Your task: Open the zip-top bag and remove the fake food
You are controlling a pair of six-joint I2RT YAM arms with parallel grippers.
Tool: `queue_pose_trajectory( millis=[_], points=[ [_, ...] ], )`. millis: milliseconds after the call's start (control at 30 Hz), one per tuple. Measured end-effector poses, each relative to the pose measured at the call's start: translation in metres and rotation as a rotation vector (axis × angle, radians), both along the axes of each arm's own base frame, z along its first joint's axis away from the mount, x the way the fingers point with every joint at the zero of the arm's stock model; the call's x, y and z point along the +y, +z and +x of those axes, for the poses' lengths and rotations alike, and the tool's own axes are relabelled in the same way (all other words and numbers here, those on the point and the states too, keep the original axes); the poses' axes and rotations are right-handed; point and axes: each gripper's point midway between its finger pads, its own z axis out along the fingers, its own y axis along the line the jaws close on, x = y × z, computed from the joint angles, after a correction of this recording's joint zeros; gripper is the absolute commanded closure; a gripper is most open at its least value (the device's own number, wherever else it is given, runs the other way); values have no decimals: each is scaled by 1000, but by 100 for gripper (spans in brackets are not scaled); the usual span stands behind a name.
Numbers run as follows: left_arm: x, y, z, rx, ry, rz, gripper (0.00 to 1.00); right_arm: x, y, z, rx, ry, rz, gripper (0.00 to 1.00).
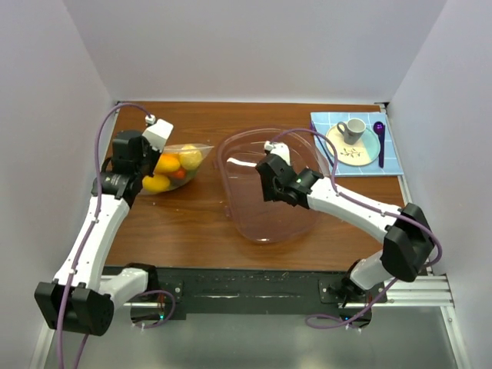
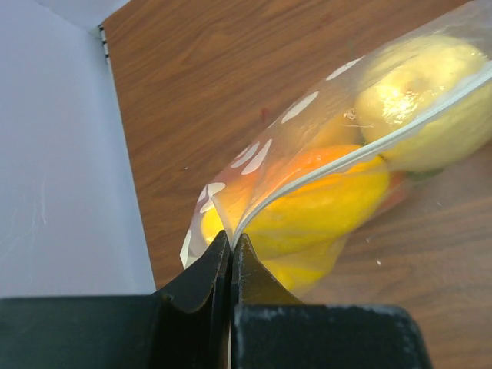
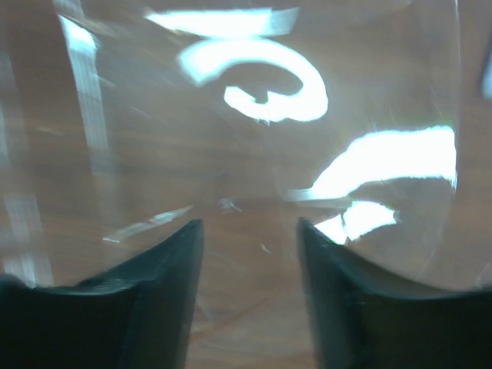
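Wood bench (image 1: 192, 223), white walls (image 1: 254, 46). Far left: pinching a corner of the zip-top bag (image 1: 196, 148) tight with the left jaws, fake food (image 1: 169, 163) packed inside just past the tips. Mid-bench: right jaws spread, gripping nothing, at the pinkish bowl (image 1: 265, 231), well apart from the bag.

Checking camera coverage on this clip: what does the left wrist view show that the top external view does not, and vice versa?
Only left wrist: the left gripper shut on a corner of the zip-top bag, by its zip strip. Only top external: the right gripper over the pink bowl, plus cup, plate and purple spoon on a blue mat. Both: the bag holding the fake food, on the wooden table.
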Motion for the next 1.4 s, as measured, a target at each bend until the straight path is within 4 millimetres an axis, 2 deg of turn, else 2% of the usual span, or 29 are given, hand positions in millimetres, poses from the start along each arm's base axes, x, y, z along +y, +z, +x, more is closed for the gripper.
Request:
queue_pose_trajectory(
  millis=[33, 133, 267, 333, 433, 667, 867, 1067, 1267, 1367, 1400],
  points=[
    [-2, 1, -4, 9, -14, -5, 100, 9, 11, 4, -24, 25, 22, 20],
    [-11, 7, -18, 29, -89, -12, 100, 49, 61, 20, -135, 161, 123, 11],
    [-24, 13, -40, 37, -236, 15, 100, 105, 130, 20, -274, 430, 273, 4],
    [-32, 14, -53, 52, -318, 27, 100, 124, 151, 11, -330, 553, 310, 5],
    [-42, 17, -69, 72, -429, 42, 100, 145, 165, -9, -369, 717, 333, 11],
    [-61, 26, -88, 95, -599, 39, 100, 184, 170, -65, -376, 1007, 370, 17],
    [-68, 17, -93, 144, -649, 16, 100, 203, 169, -89, -394, 1091, 417, 21],
    [-71, 15, -95, 157, -667, 3, 100, 222, 155, -82, -392, 1087, 436, 26],
    [-72, 11, -101, 182, -678, -8, 100, 232, 118, -70, -366, 1052, 401, 35],
    [-74, 9, -105, 196, -694, -15, 100, 234, 111, -63, -369, 1026, 383, 56],
    [-75, 8, -106, 198, -702, -17, 96, 234, 109, -61, -370, 1018, 378, 71]
  ],
)
